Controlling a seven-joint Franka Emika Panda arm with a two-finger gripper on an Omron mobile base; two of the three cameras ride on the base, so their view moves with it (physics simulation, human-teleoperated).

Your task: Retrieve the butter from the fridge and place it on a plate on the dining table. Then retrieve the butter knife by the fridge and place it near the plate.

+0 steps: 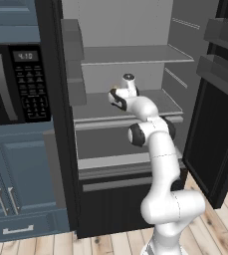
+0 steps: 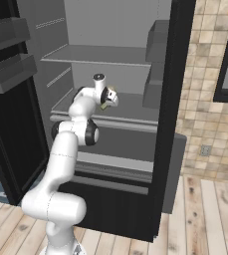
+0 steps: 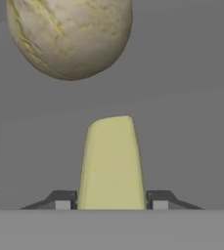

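The black fridge [image 1: 110, 204] [image 2: 177, 74] stands with its doors open, grey shelves showing. My arm reaches in over the middle shelf [image 1: 93, 107] [image 2: 130, 107]. In the hand view the butter [image 3: 112, 163], a pale yellow bar, stands between my two fingertips [image 3: 64, 200], which press against its sides. My gripper [image 3: 112, 200] [image 1: 116, 96] [image 2: 107, 102] is shut on it. In the right base view a sliver of the butter [image 2: 104, 106] shows under the hand. Whether the bar rests on the shelf or hangs just above it, I cannot tell.
A round beige marbled object [image 3: 70, 36] [image 2: 111, 91] lies on the same shelf just beyond the butter. Open fridge doors with bins [image 1: 220, 69] [image 2: 8, 55] flank the arm. A blue cabinet with a microwave [image 1: 16, 79] stands to the left.
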